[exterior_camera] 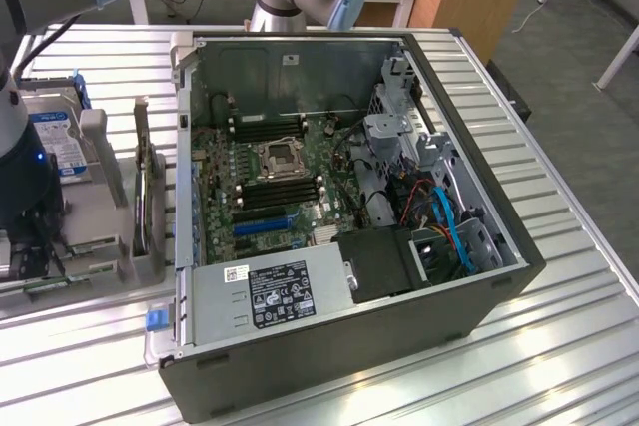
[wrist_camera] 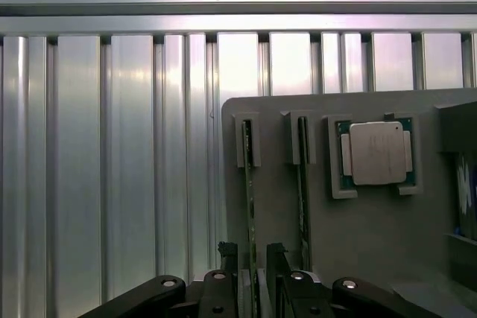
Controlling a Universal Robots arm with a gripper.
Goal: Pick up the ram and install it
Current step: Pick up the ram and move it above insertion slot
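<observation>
My hand (wrist_camera: pixel 251 255) is down low over the gray holder (wrist_camera: pixel 358 236) that sits on the metal table (wrist_camera: pixel 112 147). My two fingers (wrist_camera: pixel 226 251) are only a little apart. The ram (wrist_camera: pixel 248 184) stands on its thin edge in a slot of the holder, and it runs right into the gap between my fingers. One finger is on each side of it. I am not pinching it yet, and I cannot tell if either finger touches it.

A second thin stick (wrist_camera: pixel 302 184) stands in the next slot, just beside the first. Past that, the square silver chip (wrist_camera: pixel 376 153) lies flat in its own pocket.

The open computer (exterior_camera: pixel 349 197) sits on the same table, well apart from the holder, toward the exterior view's right. The long black slots (exterior_camera: pixel 275 192) on its board look empty to me.

So I think the job is near its start. My hand is lined up on the ram, but the ram is not lifted and not in the computer.
</observation>
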